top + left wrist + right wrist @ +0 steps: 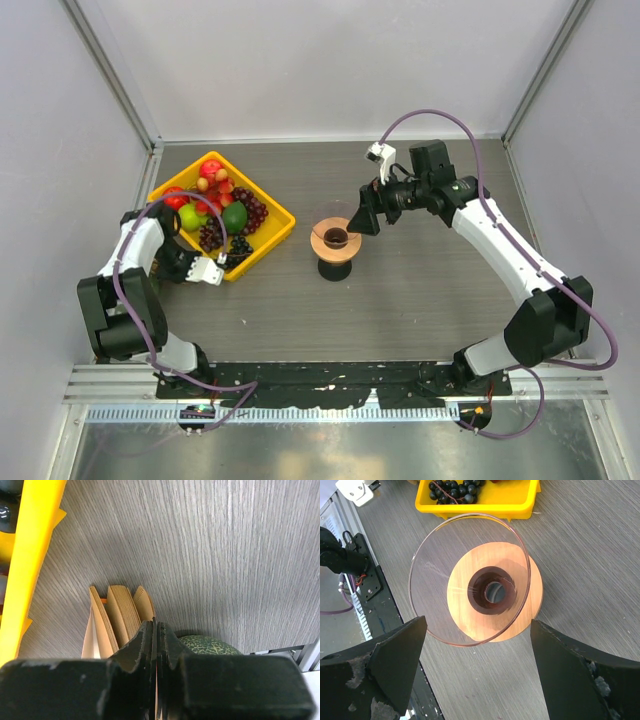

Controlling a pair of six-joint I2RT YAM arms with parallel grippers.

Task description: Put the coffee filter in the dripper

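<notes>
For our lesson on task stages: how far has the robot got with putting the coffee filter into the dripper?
Done: nothing yet; the dripper is empty, clear down to its hole. In hand: the left pincer is shut at the edge of the filter bundle; whether it pinches one sheet is unclear. The right pincer is open, poised at the dripper. Left: lift one sheet, carry it over, seat it.

My left gripper (155, 626) clamped on coffee filter (143, 601) (rightmost sheet, I think) | stack (121, 611) beside it | yellow tray (31, 555) left
</notes>
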